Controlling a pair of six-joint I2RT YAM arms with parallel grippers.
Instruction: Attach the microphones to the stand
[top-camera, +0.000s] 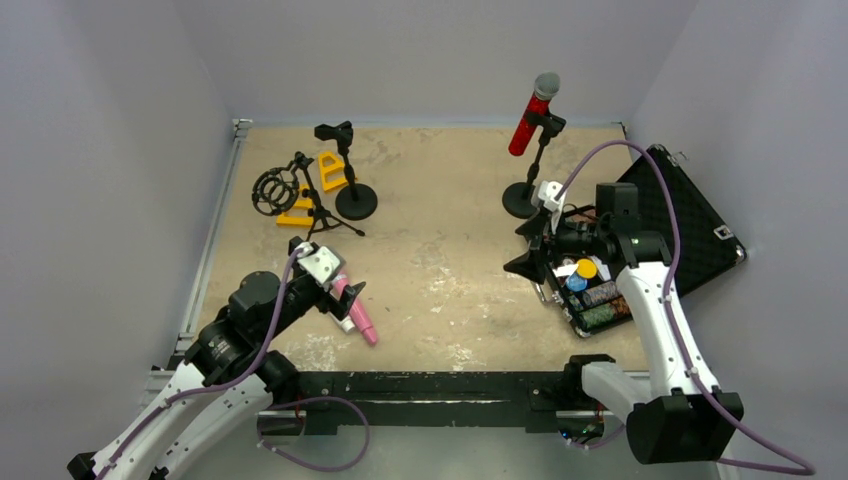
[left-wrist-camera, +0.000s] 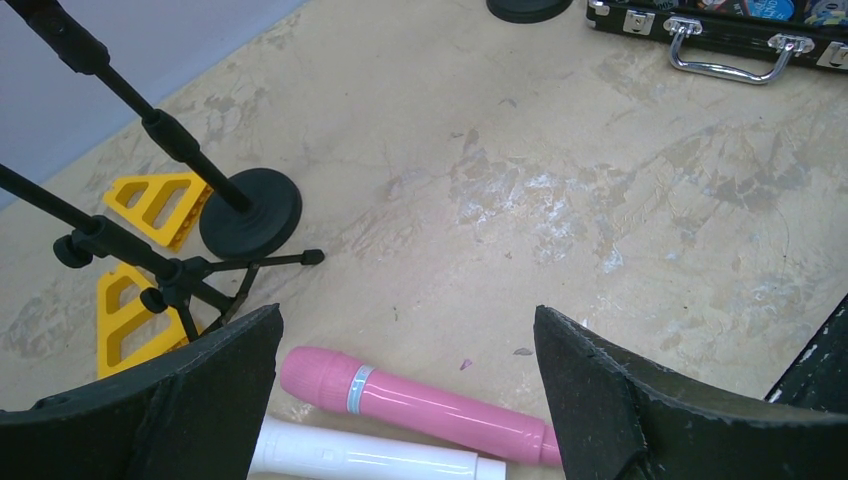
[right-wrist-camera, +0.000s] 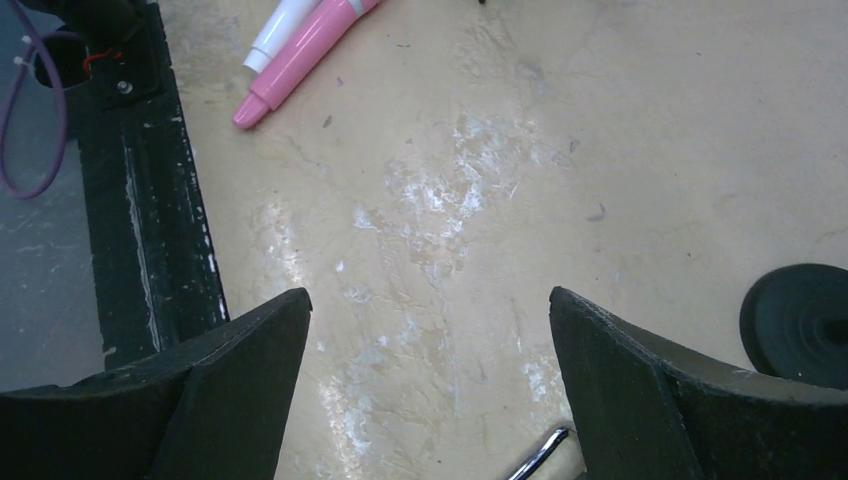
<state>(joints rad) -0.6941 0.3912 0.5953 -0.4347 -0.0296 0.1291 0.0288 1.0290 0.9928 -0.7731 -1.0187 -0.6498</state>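
Black fingers (left-wrist-camera: 215, 400) of my left gripper (left-wrist-camera: 405, 318) fill the bottom of the left wrist view, spread wide with nothing held. Right below that gap lies the pink microphone (left-wrist-camera: 420, 405) flat on the table (left-wrist-camera: 560, 200), its far end hidden behind the right-hand finger. Just beside it, nearer the lens, lies the white microphone (left-wrist-camera: 360, 458), roughly parallel to the pink one; I can't tell if they touch. Both are loose on the table, on no stand.

Further out on that side I see two yellow blocks (left-wrist-camera: 150, 205), a round-base stand (left-wrist-camera: 250, 210) with an empty clip, and a tripod stand (left-wrist-camera: 180, 275) carrying a ring mount.

Over to the right wrist: the right gripper (right-wrist-camera: 430, 300) is wide as well, fingers (right-wrist-camera: 640, 390) empty, hanging above bare table. The black disc at that view's right edge is the foot of the third stand (right-wrist-camera: 800, 320).

From the top camera, that stand holds the red microphone (top-camera: 528, 115), clipped in at a tilt with its silver mesh head uppermost, towards the far right of the table. My right arm sits just in front of it, over the edge of an open black case (top-camera: 690, 215) with small items inside.
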